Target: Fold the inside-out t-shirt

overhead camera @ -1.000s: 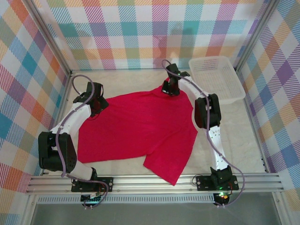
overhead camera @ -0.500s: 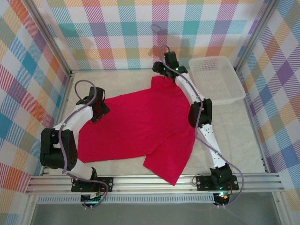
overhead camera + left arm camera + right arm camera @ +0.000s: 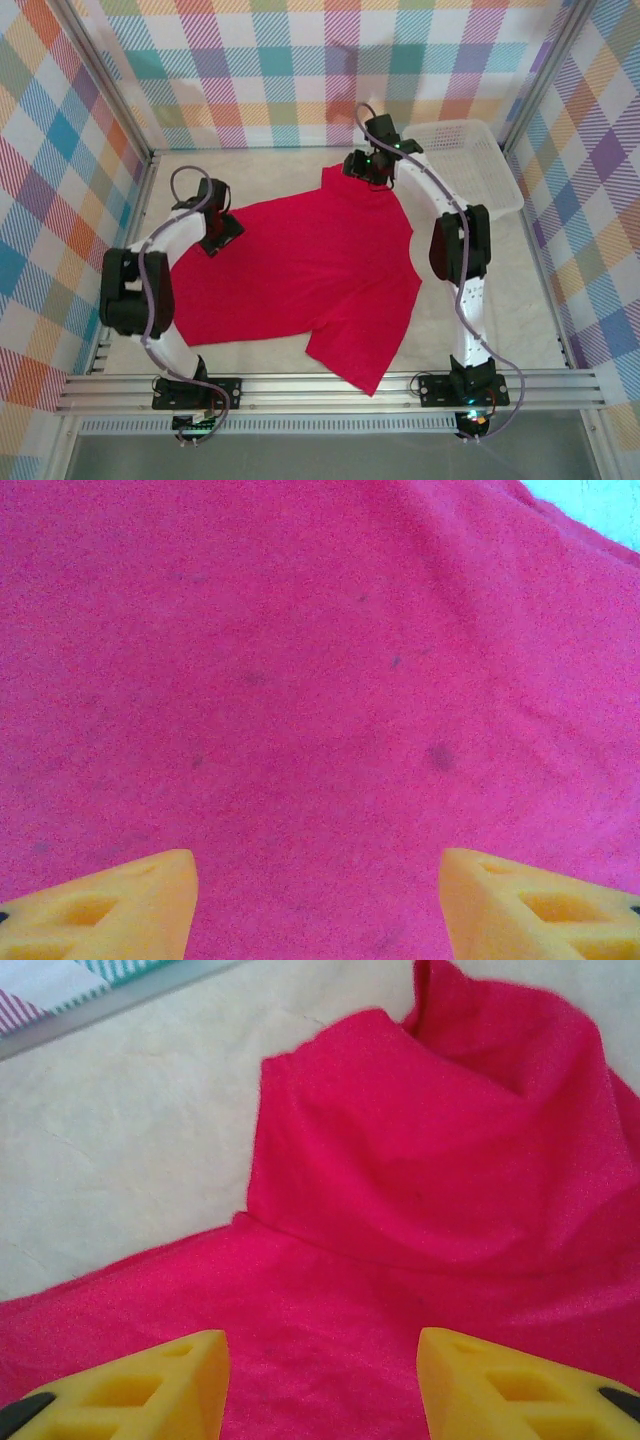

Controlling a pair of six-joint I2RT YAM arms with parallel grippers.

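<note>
**Red shirt spread on table, both grippers open above it**

The bright red short-sleeved fabric t-shirt [image 3: 300, 270] lies spread mostly flat across the middle of the pale marbled table [image 3: 505, 280], between the two arms. One sleeve juts out towards the near edge.

The left gripper [image 3: 218, 235] sits over the shirt's far left corner. In its wrist view, the left gripper [image 3: 318, 880] has its orange fingers [image 3: 120, 905] set well apart, with smooth red cloth [image 3: 320, 680] below them and nothing pinched.

The right gripper [image 3: 372, 170] is at the shirt's far edge, just beside the white plastic mesh basket [image 3: 502, 162]. From the right wrist, the right gripper [image 3: 320, 1360] also stands open. Its yellow fingers [image 3: 150, 1390] hold nothing, and beyond them a flap of the shirt [image 3: 430, 1150] is folded over and rumpled against bare tabletop [image 3: 120, 1140].
</note>
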